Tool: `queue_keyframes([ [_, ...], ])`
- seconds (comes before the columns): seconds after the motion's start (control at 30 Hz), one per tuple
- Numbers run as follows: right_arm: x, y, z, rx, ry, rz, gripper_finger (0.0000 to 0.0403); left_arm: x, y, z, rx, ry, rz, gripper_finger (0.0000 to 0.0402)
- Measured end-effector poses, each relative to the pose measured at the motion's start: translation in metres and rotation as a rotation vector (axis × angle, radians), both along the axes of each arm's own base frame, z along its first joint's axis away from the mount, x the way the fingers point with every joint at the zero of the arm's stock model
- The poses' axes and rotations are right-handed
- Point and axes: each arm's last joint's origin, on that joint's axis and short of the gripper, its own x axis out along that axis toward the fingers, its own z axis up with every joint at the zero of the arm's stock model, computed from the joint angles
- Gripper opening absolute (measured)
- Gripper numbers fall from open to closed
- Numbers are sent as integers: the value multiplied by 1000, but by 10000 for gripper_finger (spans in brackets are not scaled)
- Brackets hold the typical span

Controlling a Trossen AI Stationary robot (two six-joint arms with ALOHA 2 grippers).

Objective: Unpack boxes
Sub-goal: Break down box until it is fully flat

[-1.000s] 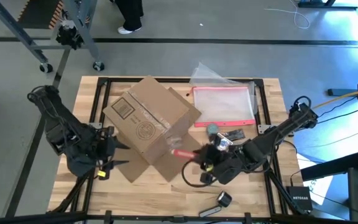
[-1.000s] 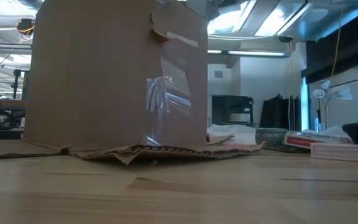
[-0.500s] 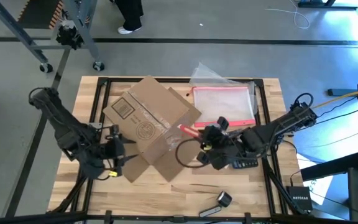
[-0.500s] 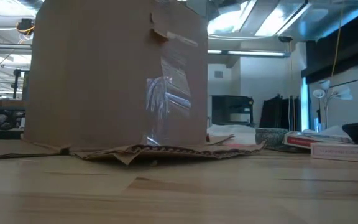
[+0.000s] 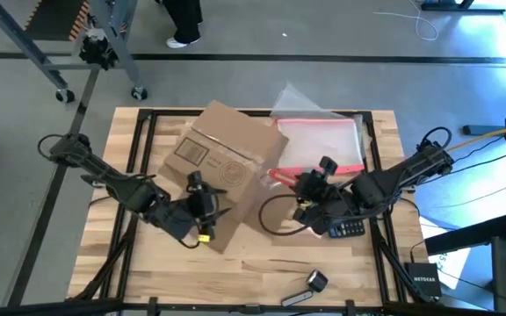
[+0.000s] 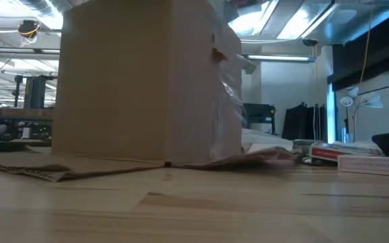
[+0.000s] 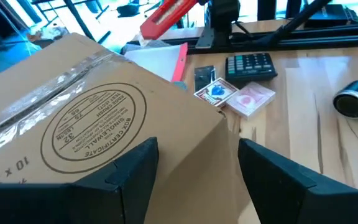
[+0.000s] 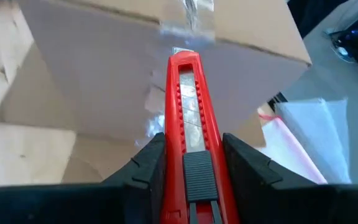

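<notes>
The box (image 5: 227, 167) stands in the middle of the table (image 5: 262, 268), turned at a slant, with a flap lying flat on the wood at its near side. The red knife (image 8: 188, 134) is pinched between the fingers of the right gripper (image 5: 308, 189), and its tip points straight at the box, at the strip of clear tape (image 8: 188, 15) that runs over the edge. The long axis of the knife lies across this edge (so the coming cut is likely along the taped seam, though this is only a judgement). The tip seems very near the cardboard; whether it touches cannot be told.

The left gripper (image 5: 207, 202) is at the other side of the box, near its lower corner, with its fingers partly open and holding nothing. In the left wrist view the corner of the box lies just ahead of the two fingers, so this arm is placed well to steady the box, while the right arm is the one with the tool.

Writing on the box: a round stamp (image 7: 95, 127) reads "BOX CERTIFICATE" and "SINGLEWALL", with "32" inside, and "10 x 1" shows at the side. A small label (image 5: 190, 151) on top is too small to read. To the right of the box lie a pouch (image 5: 319, 145) with a pink edge, a calculator (image 7: 252, 63) and a pack of cards (image 7: 216, 92).
</notes>
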Motion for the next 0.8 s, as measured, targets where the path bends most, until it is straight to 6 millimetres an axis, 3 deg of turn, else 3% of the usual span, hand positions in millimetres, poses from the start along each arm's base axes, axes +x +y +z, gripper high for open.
queue_keyframes([
  [0.13, -11, -7, 2, 6, 66, -7, 128, -6, -5, 6, -24, -18, -21, 219],
  [0.47, -35, -34, 27, 10, 27, -1, 128, -12, -10, 8, -49, -38, -30, 219],
  [0.8, -38, -72, 35, 39, 92, 12, 128, -6, 1, 9, -9, -24, -5, 219],
])
